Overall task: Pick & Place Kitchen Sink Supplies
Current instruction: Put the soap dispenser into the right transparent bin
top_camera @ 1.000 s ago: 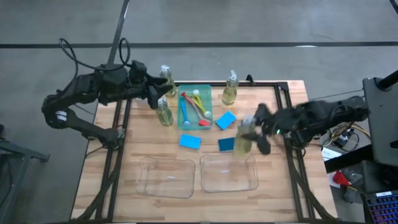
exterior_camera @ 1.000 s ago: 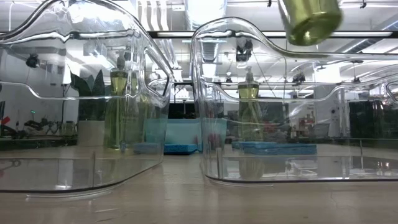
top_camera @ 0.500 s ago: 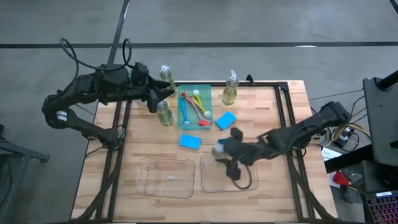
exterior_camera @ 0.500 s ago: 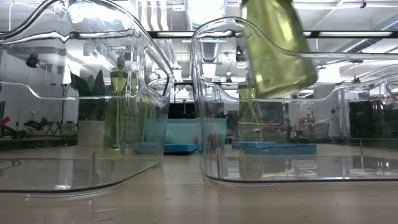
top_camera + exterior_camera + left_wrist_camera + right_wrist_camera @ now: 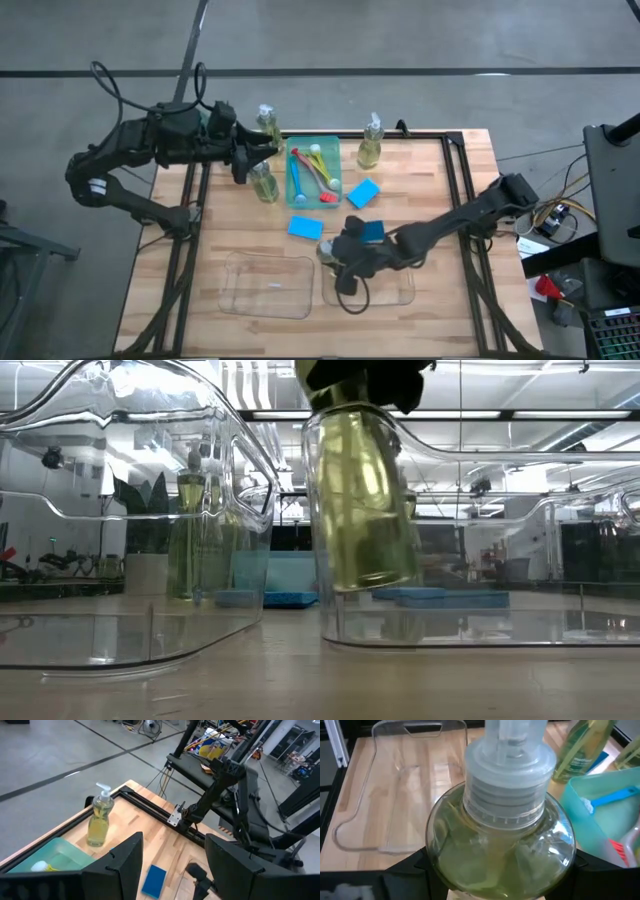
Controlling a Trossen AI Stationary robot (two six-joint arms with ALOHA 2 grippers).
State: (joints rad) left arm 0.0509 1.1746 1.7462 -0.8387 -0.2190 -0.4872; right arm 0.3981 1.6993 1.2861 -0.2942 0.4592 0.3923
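A clear bottle of yellow-green liquid [image 5: 365, 500] hangs in my right gripper [image 5: 340, 255] at the left end of the right clear bin [image 5: 390, 288], its base a little above the bin's floor. Three more bottles [image 5: 266, 122] [image 5: 264, 183] [image 5: 370, 143] stand upright on the table's far half. Three blue sponges [image 5: 363, 193] [image 5: 306, 227] [image 5: 374, 231] lie flat mid-table. The brushes [image 5: 312, 172] lie in the green tray [image 5: 335, 145]. My left gripper [image 5: 172, 865] hovers open above the far left corner, holding nothing. My right gripper pinches the bottle's rounded shoulder [image 5: 437, 865], just below the pump cap, between its two fingers [image 5: 402, 872], one on each side. The fingers come slanting down from the table's right. The bottle hangs below them, slightly tilted and lifted clear.
A second clear bin [image 5: 268, 285] lies left of the right one, both near the table's front edge. The right arm stretches across the table's right half over one sponge. Bare wood shows at the far right.
My right gripper has carried the bottle from above the right-hand sponge toward the table's left and near edge and downward. The bottle has sunk from above the bin's rim to inside the right bin's left end, still off its floor.
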